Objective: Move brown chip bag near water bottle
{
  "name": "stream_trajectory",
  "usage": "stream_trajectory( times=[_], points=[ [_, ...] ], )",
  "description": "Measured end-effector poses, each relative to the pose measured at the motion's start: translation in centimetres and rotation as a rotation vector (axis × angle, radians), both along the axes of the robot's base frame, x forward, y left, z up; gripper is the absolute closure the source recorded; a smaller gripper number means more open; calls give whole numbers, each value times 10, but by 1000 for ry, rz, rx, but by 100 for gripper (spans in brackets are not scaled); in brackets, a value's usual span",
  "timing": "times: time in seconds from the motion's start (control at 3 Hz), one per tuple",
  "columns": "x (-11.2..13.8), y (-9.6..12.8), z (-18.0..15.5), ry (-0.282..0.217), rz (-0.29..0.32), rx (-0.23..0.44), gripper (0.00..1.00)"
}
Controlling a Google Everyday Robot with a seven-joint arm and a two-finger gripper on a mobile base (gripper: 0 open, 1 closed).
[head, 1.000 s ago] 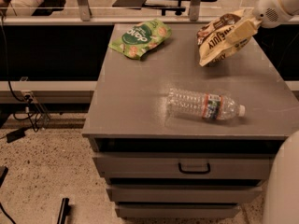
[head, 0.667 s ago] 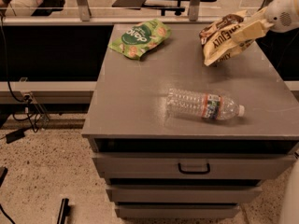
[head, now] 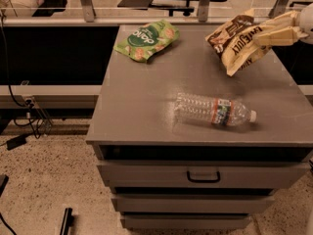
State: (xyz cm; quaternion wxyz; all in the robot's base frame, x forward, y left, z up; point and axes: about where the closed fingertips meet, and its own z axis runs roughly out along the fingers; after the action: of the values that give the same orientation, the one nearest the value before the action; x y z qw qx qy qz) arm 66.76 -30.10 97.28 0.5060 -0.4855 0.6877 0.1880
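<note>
Clamping tight on one edge of the brown chip bag, the gripper holds it over the back right of the cabinet. The water bottle lies sideways nearer the front, apart from it.

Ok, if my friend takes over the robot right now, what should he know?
The gripper is at the back right, fingers shut on the bag, which hangs tilted above the cabinet top.
The bottle lies on its side near the front, cap to the right.
The green bag is back left, not part of the job.
Done: bag grasped and lifted.
Left: carry it forward, set it beside the bottle, let go.
</note>
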Motion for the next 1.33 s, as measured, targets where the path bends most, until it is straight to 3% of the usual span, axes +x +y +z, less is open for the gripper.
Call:
stream_trajectory(
  times=[0.33,0.67,1.0,1.33],
  points=[
    [0,0,0,0,0,0,100],
    [-8,2,-5,-12,66,18,100],
    [-34,-5,-6,-46,173,21,100],
    [-53,-10,7,-110,241,-11,100]
  ],
)
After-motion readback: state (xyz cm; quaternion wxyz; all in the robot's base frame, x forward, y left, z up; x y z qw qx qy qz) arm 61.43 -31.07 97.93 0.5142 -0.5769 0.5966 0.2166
